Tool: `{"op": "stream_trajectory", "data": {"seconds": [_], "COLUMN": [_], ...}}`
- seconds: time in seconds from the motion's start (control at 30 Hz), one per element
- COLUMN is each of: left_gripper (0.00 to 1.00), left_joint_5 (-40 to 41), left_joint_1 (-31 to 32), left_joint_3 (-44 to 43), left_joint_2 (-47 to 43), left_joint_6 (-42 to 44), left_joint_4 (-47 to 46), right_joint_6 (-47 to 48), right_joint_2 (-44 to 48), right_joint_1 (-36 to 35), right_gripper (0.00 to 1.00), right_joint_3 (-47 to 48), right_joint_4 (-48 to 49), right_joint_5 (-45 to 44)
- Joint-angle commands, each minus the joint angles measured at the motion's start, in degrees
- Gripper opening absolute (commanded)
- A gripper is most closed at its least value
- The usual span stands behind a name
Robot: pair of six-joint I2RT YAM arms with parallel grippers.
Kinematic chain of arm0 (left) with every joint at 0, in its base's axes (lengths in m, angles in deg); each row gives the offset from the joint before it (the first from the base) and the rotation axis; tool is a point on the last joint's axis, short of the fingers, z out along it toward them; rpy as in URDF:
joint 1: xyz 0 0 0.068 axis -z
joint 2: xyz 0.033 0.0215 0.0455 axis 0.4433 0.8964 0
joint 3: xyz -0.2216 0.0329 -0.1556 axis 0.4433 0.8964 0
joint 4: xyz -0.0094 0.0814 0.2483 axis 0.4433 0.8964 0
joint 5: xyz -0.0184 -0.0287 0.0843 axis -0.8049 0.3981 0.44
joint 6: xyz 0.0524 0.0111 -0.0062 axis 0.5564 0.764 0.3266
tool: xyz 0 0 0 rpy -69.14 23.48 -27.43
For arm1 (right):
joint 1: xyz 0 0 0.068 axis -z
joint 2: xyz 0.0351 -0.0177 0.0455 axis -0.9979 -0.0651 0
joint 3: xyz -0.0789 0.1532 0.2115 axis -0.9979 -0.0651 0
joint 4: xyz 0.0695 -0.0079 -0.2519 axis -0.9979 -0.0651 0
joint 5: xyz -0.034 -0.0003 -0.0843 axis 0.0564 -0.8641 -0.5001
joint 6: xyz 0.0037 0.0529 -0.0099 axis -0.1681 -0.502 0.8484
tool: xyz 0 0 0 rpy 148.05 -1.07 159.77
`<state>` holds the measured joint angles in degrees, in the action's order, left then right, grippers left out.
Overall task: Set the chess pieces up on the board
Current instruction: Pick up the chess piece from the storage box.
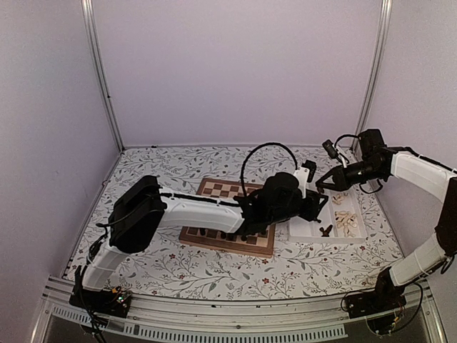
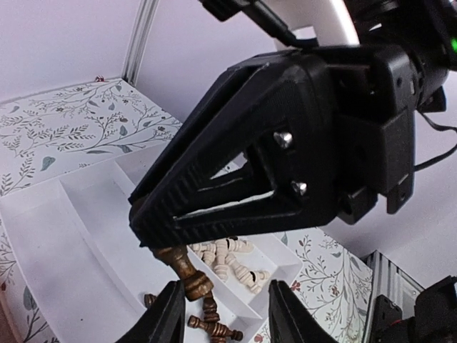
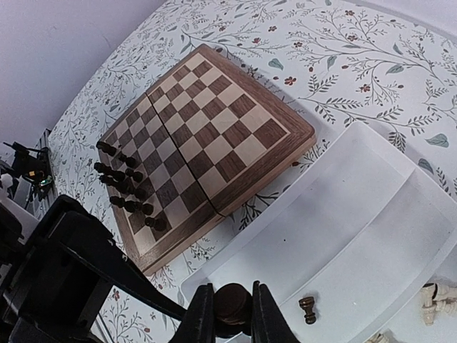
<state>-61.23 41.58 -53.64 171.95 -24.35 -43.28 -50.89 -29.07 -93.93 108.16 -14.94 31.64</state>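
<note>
My right gripper (image 3: 232, 318) is shut on a dark brown chess piece (image 3: 232, 306) and holds it above the white tray's near corner. In the left wrist view the right gripper (image 2: 153, 239) hangs that dark piece (image 2: 184, 270) base-down. My left gripper (image 2: 227, 314) is open, and the piece's base sits between its fingers, close to the left finger (image 2: 170, 318). From above, both grippers meet over the tray: the left (image 1: 316, 205) and the right (image 1: 323, 184). The board (image 3: 214, 128) holds two rows of dark pieces (image 3: 125, 184) along one edge.
The white compartment tray (image 1: 307, 230) lies right of the board (image 1: 214, 189). It holds cream pieces (image 2: 232, 263) in one compartment and loose dark pieces (image 2: 211, 325) in another. Several dark pieces lie on the tray floor.
</note>
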Motion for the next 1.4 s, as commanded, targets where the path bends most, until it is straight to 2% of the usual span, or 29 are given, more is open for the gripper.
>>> {"op": "stream_trajectory", "data": {"seconds": [0.0, 0.53, 0.77, 1.0, 1.2, 1.37], "left_gripper": [0.41, 0.32, 0.38, 0.36, 0.3, 0.19], "left_joint_5": [-2.4, -3.7, -6.7, -5.7, -6.3, -7.0], "left_joint_1": [-1.5, -3.0, -2.4, -2.8, -3.7, -4.0], "left_joint_3": [-4.2, -7.1, -7.8, -6.6, -7.0, -7.6], "left_joint_2": [3.7, 6.2, 6.0, 5.5, 6.0, 6.7], "left_joint_6": [-2.4, -4.8, -3.4, -5.6, -7.1, -7.6], "left_joint_4": [2.1, 3.2, 2.1, 1.9, 1.1, 1.0], "right_joint_6": [-0.4, -0.2, -0.2, 0.0, 0.4, 0.3], "right_joint_2": [2.0, 2.2, 2.1, 2.0, 2.6, 2.8], "right_joint_1": [-0.2, -0.1, -0.2, -0.1, -0.1, -0.1], "right_gripper": [0.07, 0.08, 0.08, 0.08, 0.08, 0.09], "right_joint_3": [-0.5, -0.8, -0.9, -1.3, -2.0, -1.9], "right_joint_4": [0.9, 1.0, 1.3, 1.3, 1.3, 1.3], "right_joint_5": [1.8, 2.5, 1.5, 1.6, 1.7, 1.6]}}
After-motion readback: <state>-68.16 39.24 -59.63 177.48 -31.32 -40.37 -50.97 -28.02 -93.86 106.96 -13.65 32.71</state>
